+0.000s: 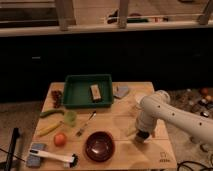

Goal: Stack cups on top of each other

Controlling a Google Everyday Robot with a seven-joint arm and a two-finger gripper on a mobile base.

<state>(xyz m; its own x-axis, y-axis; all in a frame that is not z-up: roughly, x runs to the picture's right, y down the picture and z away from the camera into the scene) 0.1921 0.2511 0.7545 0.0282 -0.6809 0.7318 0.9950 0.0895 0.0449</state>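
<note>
Two open containers are plain to see on the wooden table (120, 117): a green tray (75, 92) toward the back and a wide dark red bowl (99, 146) near the front edge. The tray holds one brownish oblong block (95, 92), lying right of its middle. Left of the bowl and apart from it, a pale green cup (70, 116) stands upright by itself, close to a green vegetable (50, 113) and a banana (50, 129); what is in it cannot be told. A fork (86, 123) lies between that cup and the bowl. A cream-white cup (138, 98) shows only as a pale rim at the table's right back, partly hidden by the white arm (160, 110), well apart from the green cup. The gripper (141, 136) points down at the tabletop right of the bowl, near the right edge; whether it is grasping anything cannot be told.
</note>
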